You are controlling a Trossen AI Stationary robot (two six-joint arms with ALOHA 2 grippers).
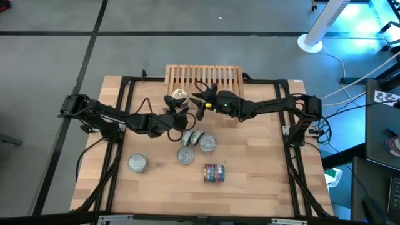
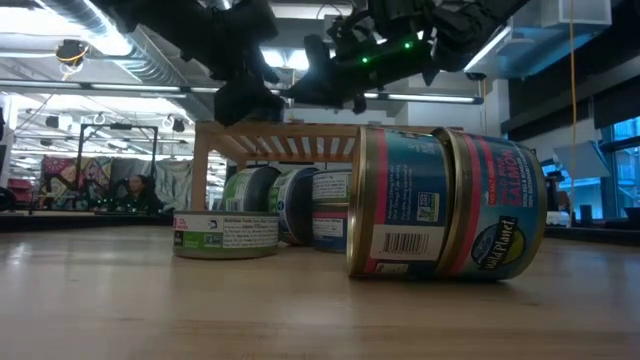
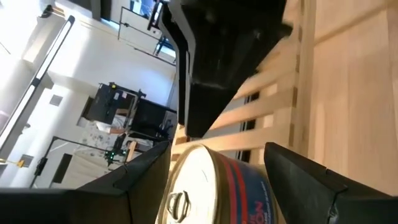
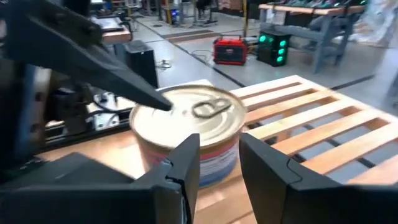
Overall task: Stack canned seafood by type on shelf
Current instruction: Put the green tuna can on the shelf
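Left tool (image 1: 179, 107) is spread wide around the upright gold-lidded tin (image 1: 179, 96) at the shelf's (image 1: 215, 78) left-near corner; right tool (image 1: 201, 100), part-spread and empty, sits just right.

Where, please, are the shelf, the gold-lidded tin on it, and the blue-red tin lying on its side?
shelf (image 1: 220, 77): high view, bare slats.
gold-lidded tin (image 4: 189, 115): right wrist view, lid.
blue-red tin (image 2: 445, 203): low view, labelled side.

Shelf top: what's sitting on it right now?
One tin with a gold pull-tab lid stands near the shelf edge, between the left gripper's open fingers. The arms cover part of the slats.
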